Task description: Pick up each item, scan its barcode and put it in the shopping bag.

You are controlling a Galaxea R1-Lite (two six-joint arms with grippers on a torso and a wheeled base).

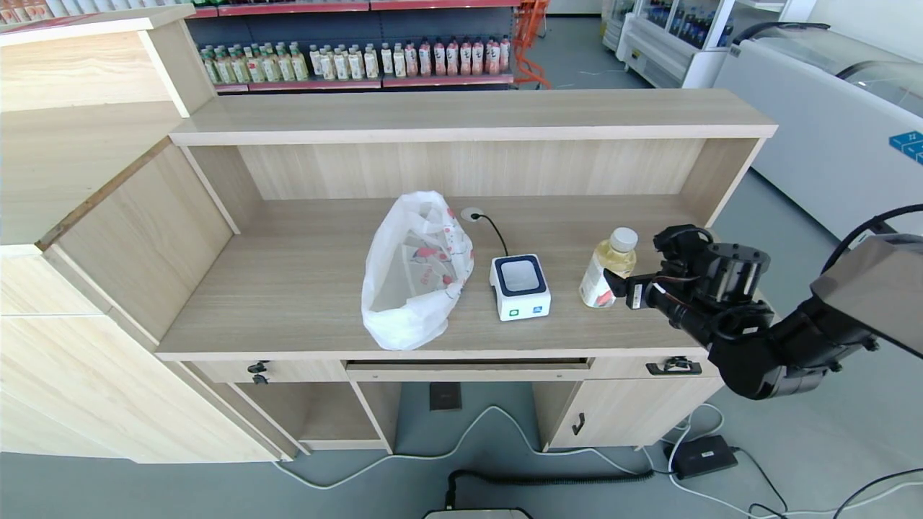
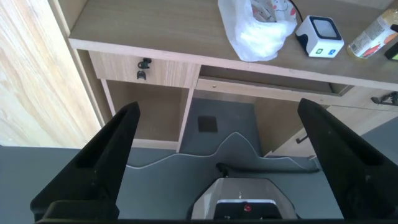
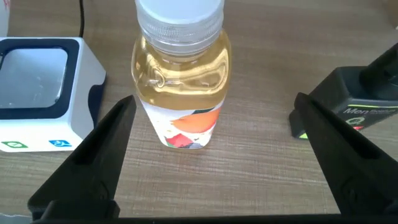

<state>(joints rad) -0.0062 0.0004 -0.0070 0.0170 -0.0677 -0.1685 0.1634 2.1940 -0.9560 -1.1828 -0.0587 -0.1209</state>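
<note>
A clear bottle (image 1: 609, 268) of yellow drink with a white cap and printed label stands upright at the right of the wooden counter (image 1: 303, 288). My right gripper (image 1: 629, 277) is open at its right side, level with the label; in the right wrist view the bottle (image 3: 180, 81) stands just ahead of the spread fingers (image 3: 93, 168). A white scanner (image 1: 519, 285) with a dark window sits left of the bottle. The white shopping bag (image 1: 414, 270) lies slumped left of the scanner. My left gripper (image 2: 219, 109) hangs open and empty, above and in front of the counter, over the floor.
The counter has a raised back ledge (image 1: 469, 115) and side walls on both sides. The scanner's cable (image 1: 494, 231) runs back to a grommet. A black device (image 3: 367, 93) lies on the counter beside the bottle. Drawers and cables lie below the front edge.
</note>
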